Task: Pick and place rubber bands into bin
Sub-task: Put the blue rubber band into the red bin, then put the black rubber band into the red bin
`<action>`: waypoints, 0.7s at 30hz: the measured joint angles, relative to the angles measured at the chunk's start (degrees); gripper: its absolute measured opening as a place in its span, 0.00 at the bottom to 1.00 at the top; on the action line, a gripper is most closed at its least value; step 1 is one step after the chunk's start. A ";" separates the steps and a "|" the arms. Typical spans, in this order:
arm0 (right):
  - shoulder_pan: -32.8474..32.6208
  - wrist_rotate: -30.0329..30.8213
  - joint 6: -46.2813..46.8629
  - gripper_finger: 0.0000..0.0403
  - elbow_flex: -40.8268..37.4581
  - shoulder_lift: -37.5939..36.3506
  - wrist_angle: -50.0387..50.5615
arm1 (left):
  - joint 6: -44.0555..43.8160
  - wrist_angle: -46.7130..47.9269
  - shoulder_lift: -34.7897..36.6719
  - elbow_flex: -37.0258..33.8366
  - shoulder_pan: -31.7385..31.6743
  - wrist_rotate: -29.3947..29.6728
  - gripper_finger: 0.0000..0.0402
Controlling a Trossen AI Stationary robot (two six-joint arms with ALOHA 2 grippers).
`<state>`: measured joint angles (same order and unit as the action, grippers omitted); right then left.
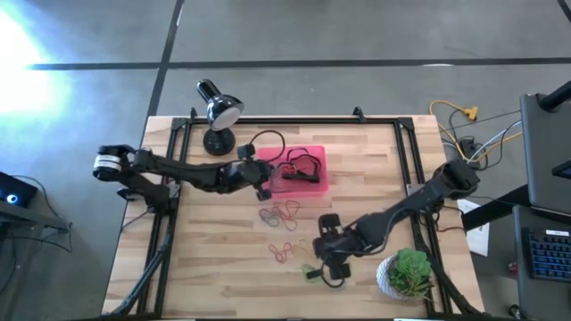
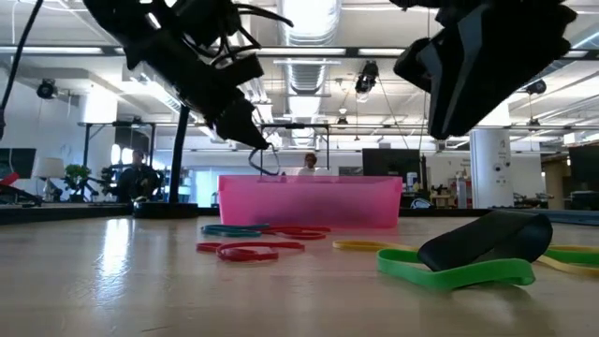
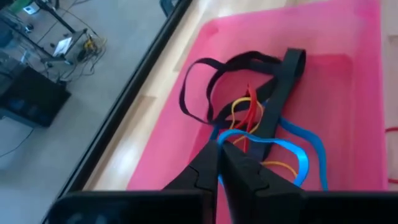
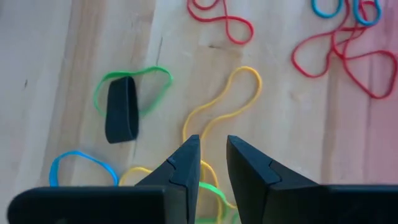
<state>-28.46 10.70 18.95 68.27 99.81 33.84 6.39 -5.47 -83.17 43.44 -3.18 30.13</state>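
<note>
Left end effector [image 1: 265, 183] hangs over the pink bin's [image 1: 317, 153] left edge, fingers pressed shut, whether on a thin band cannot be told; black, red, yellow and blue bands already lie inside. Right end effector [image 4: 211, 158], fingers slightly parted and empty, is the nearer arm to the loose rubber bands [image 1: 284, 214] on the tabletop [image 1: 205, 259]: a yellow loop [image 4: 219, 109] stretches lengthwise straight ahead of its tips. No legible writing.

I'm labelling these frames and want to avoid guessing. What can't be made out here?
- Bin contents: low view, hidden by its pink wall.
- Whether the left hand pinches a band: left wrist view, the tips cover the spot where the bands cross.
- Band count on the table: high view, loops too small and overlapping.
- Right hand: low view, tips cut off by the top edge.
</note>
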 joint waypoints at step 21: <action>-1.63 -6.40 3.20 0.17 -9.09 0.00 -21.43 | 0.02 -0.02 -1.26 0.33 -0.09 -5.84 0.27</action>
<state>-30.09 4.30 22.15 59.18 99.81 12.40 6.42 -5.50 -84.42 43.77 -3.27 24.29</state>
